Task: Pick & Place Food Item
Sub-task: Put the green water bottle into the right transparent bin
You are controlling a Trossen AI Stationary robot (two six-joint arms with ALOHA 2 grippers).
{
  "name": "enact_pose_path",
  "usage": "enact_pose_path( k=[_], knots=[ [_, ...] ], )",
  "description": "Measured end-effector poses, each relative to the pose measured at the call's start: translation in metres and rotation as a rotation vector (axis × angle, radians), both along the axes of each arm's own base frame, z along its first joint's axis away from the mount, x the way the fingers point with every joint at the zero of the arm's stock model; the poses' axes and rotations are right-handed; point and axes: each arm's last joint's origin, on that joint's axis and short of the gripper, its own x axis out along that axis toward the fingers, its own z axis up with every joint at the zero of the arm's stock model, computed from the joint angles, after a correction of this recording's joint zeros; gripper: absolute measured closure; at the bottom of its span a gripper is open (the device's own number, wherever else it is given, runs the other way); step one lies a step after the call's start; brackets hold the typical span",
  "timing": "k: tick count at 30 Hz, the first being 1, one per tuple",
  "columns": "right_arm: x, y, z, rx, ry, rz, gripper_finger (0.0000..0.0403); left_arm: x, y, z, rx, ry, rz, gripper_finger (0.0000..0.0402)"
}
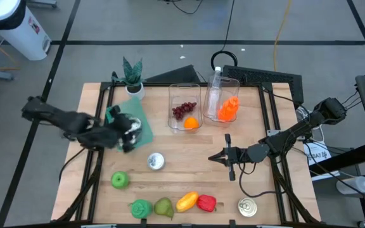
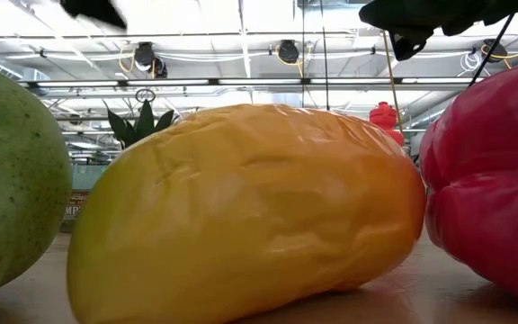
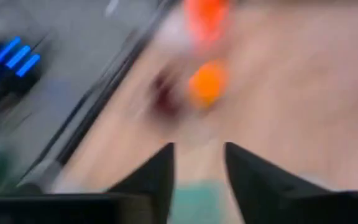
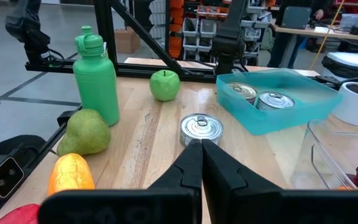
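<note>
Several food items lie in a row near the table's near edge: a pear (image 1: pixel 163 207), a yellow fruit (image 1: pixel 187 201) and a red pepper (image 1: pixel 206 203), with a green apple farther back. In the low view the yellow fruit (image 2: pixel 241 216) rests on its side, filling the picture. A silver can (image 1: pixel 155 161) stands mid-table. My left gripper (image 1: pixel 128 130) hovers open over the teal tray (image 1: pixel 143 128); its own view is blurred, with teal between the fingers (image 3: pixel 197 171). My right gripper (image 1: pixel 217 156) is shut, right of the can (image 4: pixel 201 128), pointing toward it and touching nothing.
Two clear bins stand at the far side: one (image 1: pixel 185 107) holds grapes and an orange, the other (image 1: pixel 225 101) an orange bottle and a clear bottle. The teal tray (image 4: pixel 303 102) holds two cans. Also here: a potted plant (image 1: pixel 132 76), a green bottle (image 1: pixel 141 208) and another can (image 1: pixel 247 207).
</note>
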Motion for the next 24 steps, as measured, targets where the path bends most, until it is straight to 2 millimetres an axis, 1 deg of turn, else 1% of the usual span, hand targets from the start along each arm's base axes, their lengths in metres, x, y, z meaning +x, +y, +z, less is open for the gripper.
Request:
enact_pose_path(
  k=[2,3,4,6,8,11,13,15,17,20,22,24],
  knots=[
    [0.0,0.0,0.0,-0.005,-0.001,0.0,0.0403,-0.008,-0.012,0.006,-0.003,-0.145,-0.158,0.0311],
    [0.0,0.0,0.0,-0.003,-0.005,0.0,0.0403,-0.012,-0.017,0.005,0.009,-0.192,-0.238,0.0332],
    [0.0,0.0,0.001,-0.001,-0.009,0.0,0.0403,-0.016,-0.021,0.0,0.028,-0.232,-0.311,0.0339],
    [0.0,0.0,0.001,-0.005,-0.009,0.0,0.0403,-0.019,-0.027,-0.012,0.08,-0.318,-0.418,0.0341],
    [0.0,0.0,0.001,-0.022,-0.01,0.003,0.0403,-0.019,-0.026,-0.032,0.145,-0.393,-0.463,0.0345],
    [0.0,0.0,0.002,-0.037,-0.021,0.005,0.0403,-0.016,-0.014,-0.065,0.188,-0.458,-0.472,0.035],
    [0.001,-0.002,0.003,-0.059,-0.028,0.003,0.0403,-0.013,-0.001,-0.087,0.171,-0.454,-0.456,0.035],
    [0.002,-0.003,0.002,-0.092,-0.027,0.001,0.0403,-0.017,0.011,-0.109,0.134,-0.443,-0.462,0.0351],
    [0.002,-0.003,0.002,-0.121,-0.023,0.003,0.0403,-0.024,0.019,-0.117,0.091,-0.51,-0.468,0.0351],
    [0.001,-0.004,0.002,-0.161,-0.026,0.011,0.0403,-0.037,0.03,-0.13,0.078,-0.58,-0.432,0.0351],
    [-0.002,-0.006,0.007,-0.176,-0.047,0.011,0.0403,-0.044,0.035,-0.131,0.098,-0.64,-0.418,0.0351],
    [-0.005,-0.012,0.017,-0.181,-0.091,-0.006,0.0403,-0.049,0.041,-0.129,0.111,-0.688,-0.377,0.0351]
  ],
)
